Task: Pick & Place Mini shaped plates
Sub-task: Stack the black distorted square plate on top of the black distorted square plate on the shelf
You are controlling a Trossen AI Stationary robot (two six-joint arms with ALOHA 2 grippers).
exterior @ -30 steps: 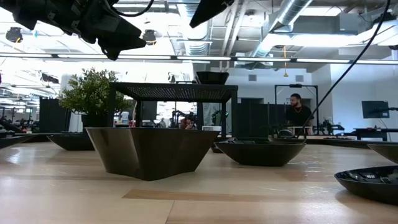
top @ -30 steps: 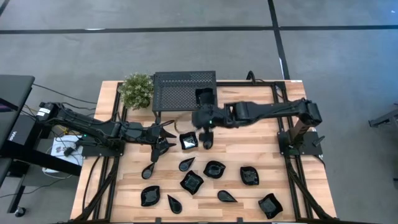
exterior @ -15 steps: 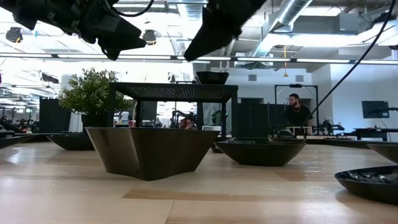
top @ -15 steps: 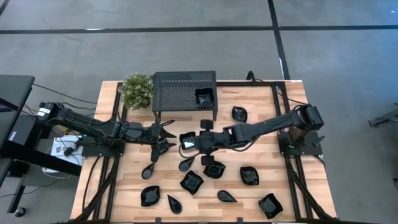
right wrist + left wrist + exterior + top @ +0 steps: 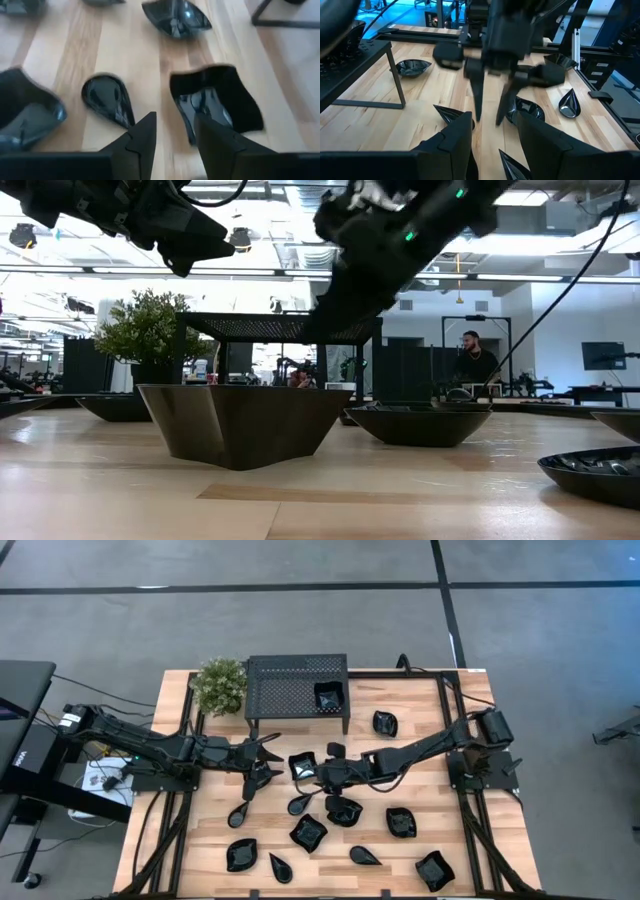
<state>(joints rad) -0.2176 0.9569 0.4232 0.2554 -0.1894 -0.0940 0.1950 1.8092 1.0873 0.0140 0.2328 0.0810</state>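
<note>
Black mini shaped plates (image 5: 308,832) crowd the table's (image 5: 470,710) front half, leaving narrow wood gaps. A perforated rack (image 5: 297,688) and potted plant (image 5: 220,686) block the back edge.

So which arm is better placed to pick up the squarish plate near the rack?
Right: the right gripper hangs directly beside the squarish plate, jaws open. The left gripper waits farther off.
</note>
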